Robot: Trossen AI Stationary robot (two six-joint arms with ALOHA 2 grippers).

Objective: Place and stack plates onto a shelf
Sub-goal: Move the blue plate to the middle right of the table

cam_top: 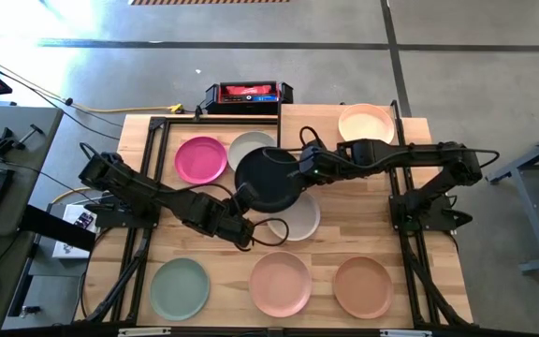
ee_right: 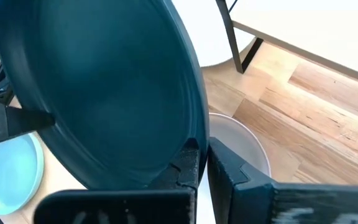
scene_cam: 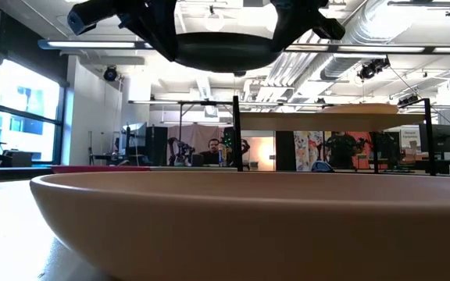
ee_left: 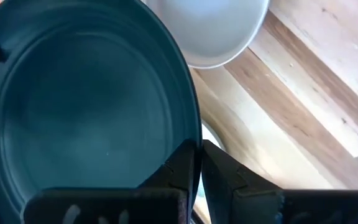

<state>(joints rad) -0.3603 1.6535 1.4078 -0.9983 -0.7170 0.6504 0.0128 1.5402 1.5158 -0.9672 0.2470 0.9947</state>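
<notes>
wooden table (cam_top: 419, 243), scattered plates (cam_top: 280, 283), shelf (cam_top: 298, 117), beige plate (cam_top: 366, 122)

Matte, smooth dark teal plate (cam_top: 268, 178) over a pale, grained wooden tabletop (cam_top: 209, 234) with black metal framing.

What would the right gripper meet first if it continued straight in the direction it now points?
The right gripper is shut on the rim of the dark teal plate, so the plate fills its path. Beyond the plate, roughly in line, is the left gripper on the opposite rim, though depth is unclear.
</notes>
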